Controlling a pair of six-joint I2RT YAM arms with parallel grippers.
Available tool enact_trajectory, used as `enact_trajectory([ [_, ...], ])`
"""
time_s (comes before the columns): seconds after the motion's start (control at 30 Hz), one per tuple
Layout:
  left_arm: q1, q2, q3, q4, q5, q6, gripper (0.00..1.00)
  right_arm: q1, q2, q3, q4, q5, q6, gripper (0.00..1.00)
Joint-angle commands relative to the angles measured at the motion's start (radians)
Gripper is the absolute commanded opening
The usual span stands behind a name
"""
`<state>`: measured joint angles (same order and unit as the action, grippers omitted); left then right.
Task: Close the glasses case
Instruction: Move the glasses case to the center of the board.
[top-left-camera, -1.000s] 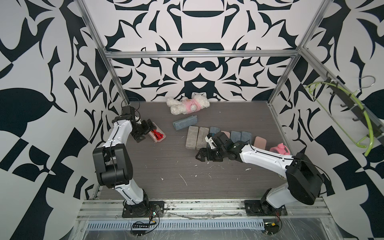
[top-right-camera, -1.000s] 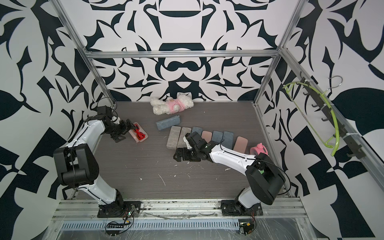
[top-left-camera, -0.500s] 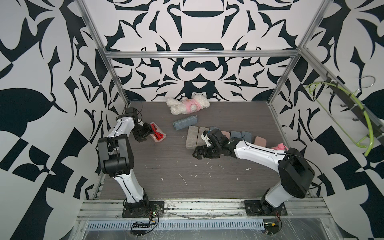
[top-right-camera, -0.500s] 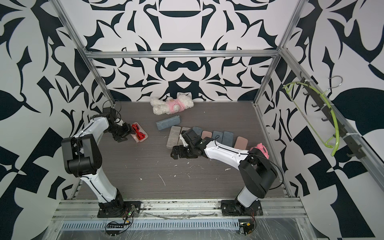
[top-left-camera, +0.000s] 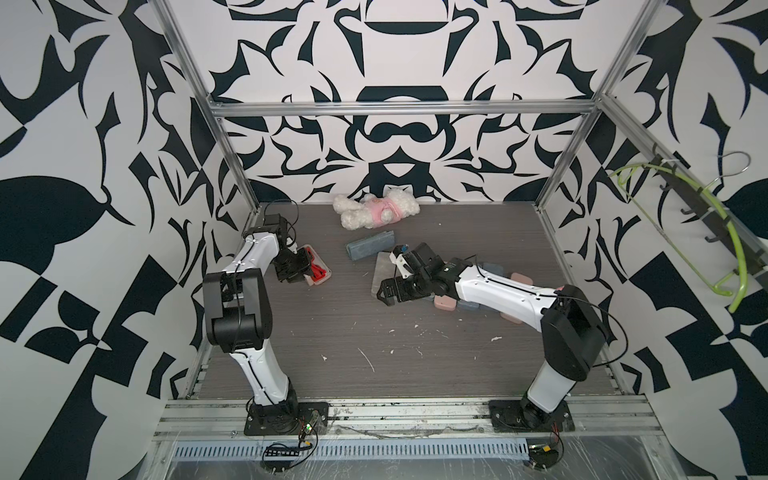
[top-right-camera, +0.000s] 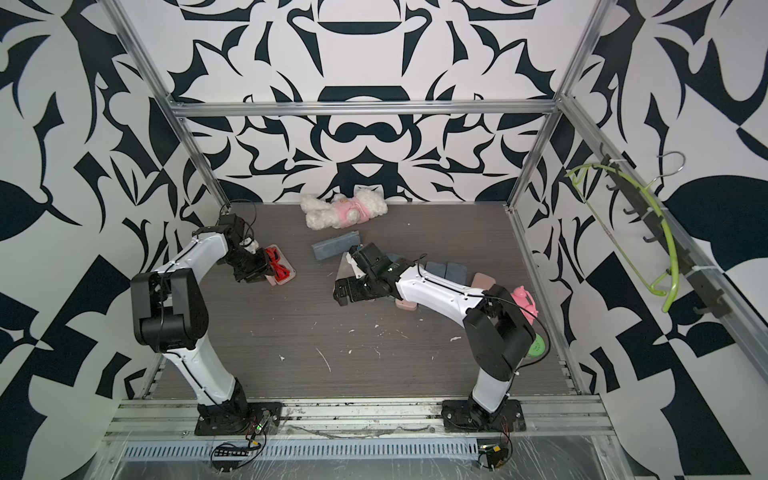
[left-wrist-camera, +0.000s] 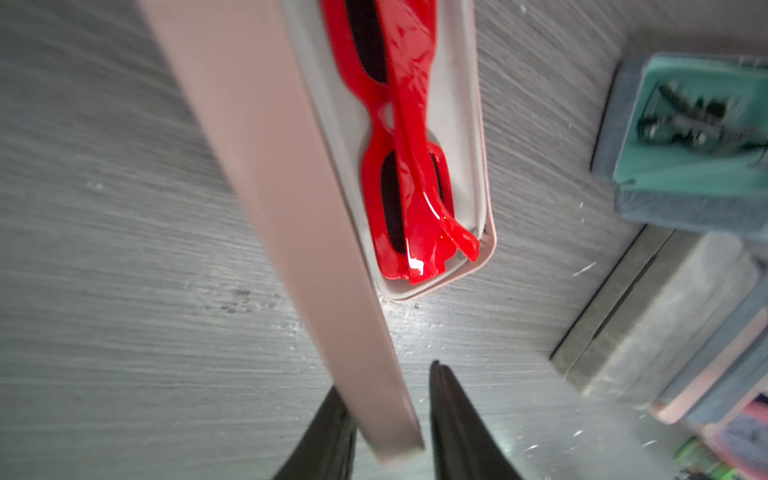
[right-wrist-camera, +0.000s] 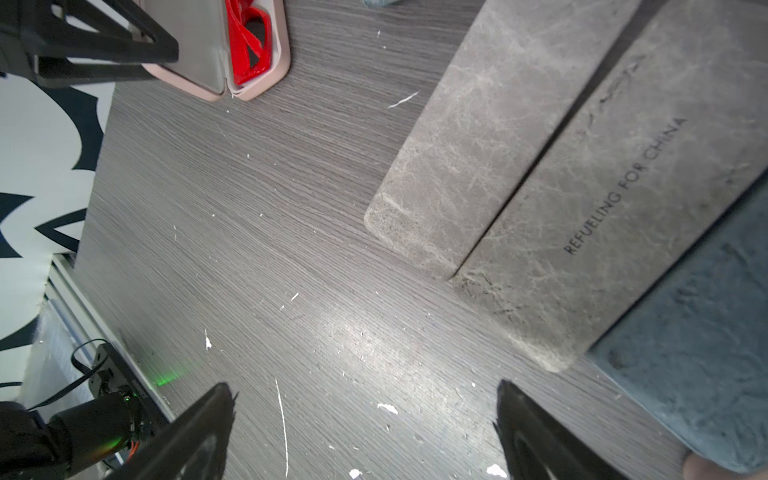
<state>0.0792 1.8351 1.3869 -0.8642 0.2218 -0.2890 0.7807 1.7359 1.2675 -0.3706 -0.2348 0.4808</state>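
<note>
A pink glasses case (top-left-camera: 319, 274) (top-right-camera: 284, 274) lies open at the table's left, with red glasses (left-wrist-camera: 399, 166) in its base (left-wrist-camera: 482, 187). In the left wrist view its raised lid (left-wrist-camera: 291, 187) runs down between my left gripper's fingers (left-wrist-camera: 453, 415). My left gripper (top-left-camera: 300, 271) (top-right-camera: 265, 270) (left-wrist-camera: 384, 378) is shut on that lid's free edge. My right gripper (top-left-camera: 384, 291) (top-right-camera: 341, 293) (right-wrist-camera: 365, 388) hovers open over bare table mid-scene, holding nothing. The right wrist view shows the case (right-wrist-camera: 274, 79) far ahead.
A row of closed grey, blue and pink cases (top-left-camera: 478, 299) (right-wrist-camera: 478, 166) lies under the right arm. A blue-grey case (top-left-camera: 371, 245) and a white-and-pink plush toy (top-left-camera: 376, 212) sit further back. An open teal-lined case (left-wrist-camera: 685, 145) holds dark glasses. Frame posts and patterned walls ring the table.
My left gripper has narrowed from wide open onto the case lid. The right arm has swung toward the left with its gripper still open.
</note>
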Motion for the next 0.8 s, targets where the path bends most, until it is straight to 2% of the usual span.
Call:
enact_trajectory([
  [0.0, -0.008, -0.052, -0.007, -0.044, -0.013, 0.023, 0.28, 0.007, 0.003, 0.05, -0.021, 0.011, -0.036, 1.0],
  [0.27, -0.015, -0.063, -0.018, -0.058, -0.024, 0.03, 0.2, 0.007, 0.012, 0.048, -0.022, 0.008, -0.036, 1.0],
  [0.57, -0.049, -0.084, -0.023, -0.077, -0.044, 0.034, 0.18, 0.007, 0.019, 0.048, -0.012, -0.004, -0.025, 1.0],
  [0.77, -0.083, -0.122, -0.054, -0.097, -0.113, 0.038, 0.18, 0.008, 0.022, 0.047, 0.015, -0.043, 0.006, 1.0],
])
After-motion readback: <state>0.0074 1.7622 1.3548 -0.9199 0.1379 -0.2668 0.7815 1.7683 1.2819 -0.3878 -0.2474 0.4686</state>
